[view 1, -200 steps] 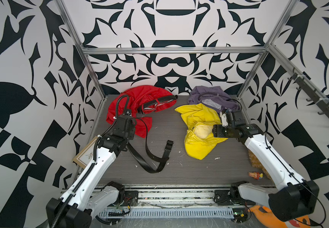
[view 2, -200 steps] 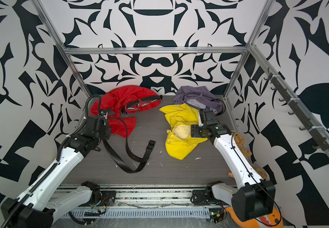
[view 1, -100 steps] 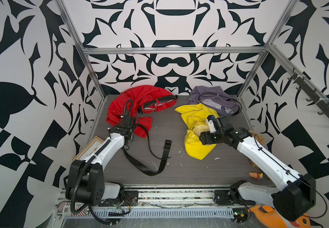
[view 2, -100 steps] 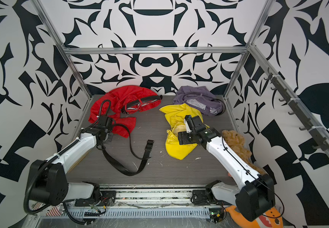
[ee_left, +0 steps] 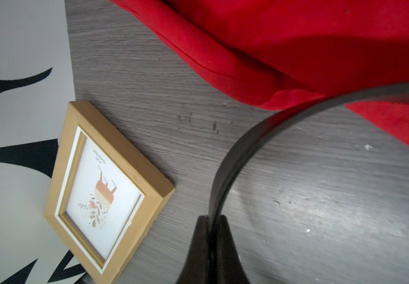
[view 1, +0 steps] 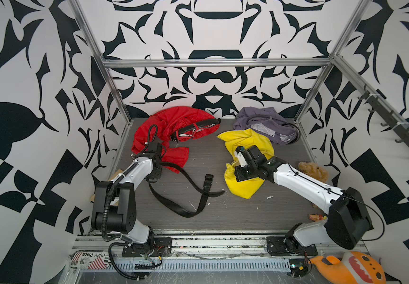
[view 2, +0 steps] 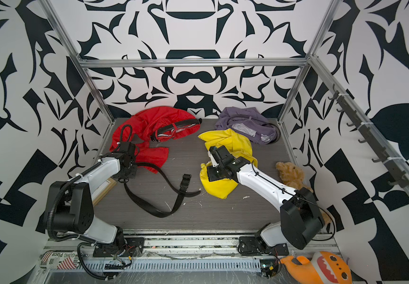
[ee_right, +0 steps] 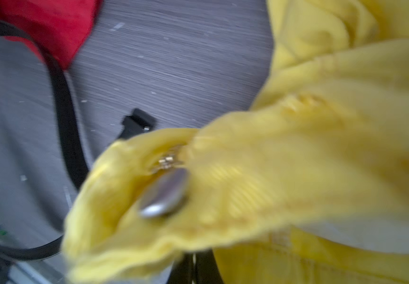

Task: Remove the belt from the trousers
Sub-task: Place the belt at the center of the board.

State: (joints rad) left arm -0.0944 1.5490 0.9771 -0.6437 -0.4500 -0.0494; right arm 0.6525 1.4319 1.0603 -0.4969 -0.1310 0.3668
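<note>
The black belt [view 1: 186,215] lies in a loose loop on the grey table [view 1: 247,216]. Its buckle [view 1: 208,178] and tapered tip are both out in the open, and one run crosses the hem of the red trousers [view 1: 174,120]. The left gripper [ee_left: 212,217] has its fingers clamped on the strap just beside that hem. The right gripper [view 1: 239,175] sits with fingers together over the yellow garment [view 1: 245,190]; it nips the cloth. To me the pulling-out looks all but done. The next move calls for letting go of the strap.
</note>
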